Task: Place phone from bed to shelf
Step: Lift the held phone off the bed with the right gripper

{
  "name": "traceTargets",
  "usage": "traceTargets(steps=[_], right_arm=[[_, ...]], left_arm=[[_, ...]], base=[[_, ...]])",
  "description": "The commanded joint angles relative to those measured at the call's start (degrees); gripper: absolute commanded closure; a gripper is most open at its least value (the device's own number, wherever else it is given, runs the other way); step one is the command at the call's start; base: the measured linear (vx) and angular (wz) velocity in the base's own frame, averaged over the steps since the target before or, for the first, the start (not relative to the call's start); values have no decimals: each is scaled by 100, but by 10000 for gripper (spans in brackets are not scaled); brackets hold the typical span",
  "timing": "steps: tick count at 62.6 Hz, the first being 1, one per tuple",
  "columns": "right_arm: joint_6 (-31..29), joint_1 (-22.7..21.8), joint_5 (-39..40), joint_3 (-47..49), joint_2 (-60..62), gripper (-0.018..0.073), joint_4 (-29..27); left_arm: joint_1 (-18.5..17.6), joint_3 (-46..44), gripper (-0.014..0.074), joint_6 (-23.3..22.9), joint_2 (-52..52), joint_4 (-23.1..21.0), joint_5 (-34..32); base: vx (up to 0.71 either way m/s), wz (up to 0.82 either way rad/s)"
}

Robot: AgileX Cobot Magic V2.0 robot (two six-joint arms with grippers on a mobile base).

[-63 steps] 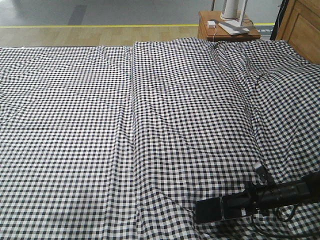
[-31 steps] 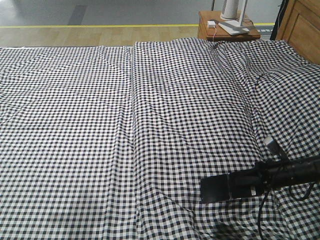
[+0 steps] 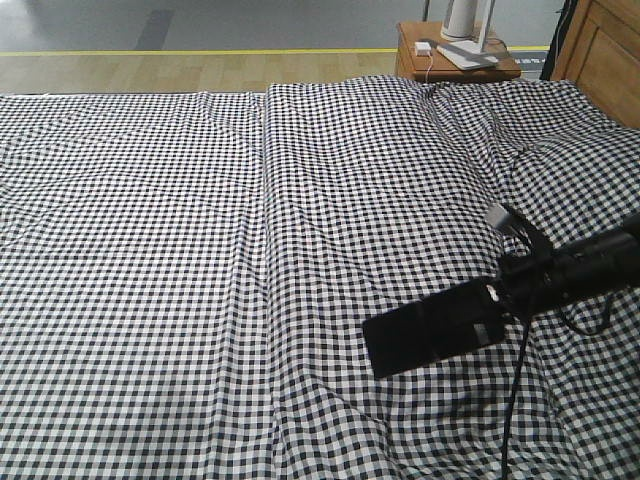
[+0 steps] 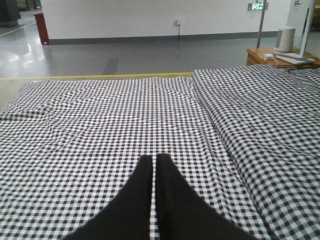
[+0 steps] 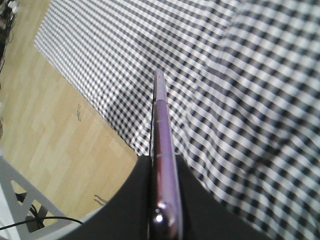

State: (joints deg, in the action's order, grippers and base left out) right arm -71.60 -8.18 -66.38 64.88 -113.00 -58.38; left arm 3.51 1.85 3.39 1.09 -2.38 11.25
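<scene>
Right fingers (image 5: 127, 205), clamped on the phone (image 3: 430, 332), have carried it higher above the bed (image 3: 200, 250) and further left than before; left fingers (image 4: 175, 200) pressed together, empty.

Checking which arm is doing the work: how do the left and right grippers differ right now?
The right gripper is shut on the phone, while the left gripper is shut on nothing, its fingers pressed together. The right gripper holds its load lifted off the bed, with a shadow beneath; the left gripper hangs over bare sheet. Both have black fingers.
</scene>
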Motion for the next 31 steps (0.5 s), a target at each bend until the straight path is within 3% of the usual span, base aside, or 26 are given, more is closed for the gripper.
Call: traceTargets(steps=[1,31], right_arm=[[40,266,-745,91,629,561,-395],[827,1490,-745,91,2247,561,-401]], left_arm=[[2,41,595,0,48,-53,-399],[2,41,595,0,48,-53,-399]], base=[[0,0],[0,0]])
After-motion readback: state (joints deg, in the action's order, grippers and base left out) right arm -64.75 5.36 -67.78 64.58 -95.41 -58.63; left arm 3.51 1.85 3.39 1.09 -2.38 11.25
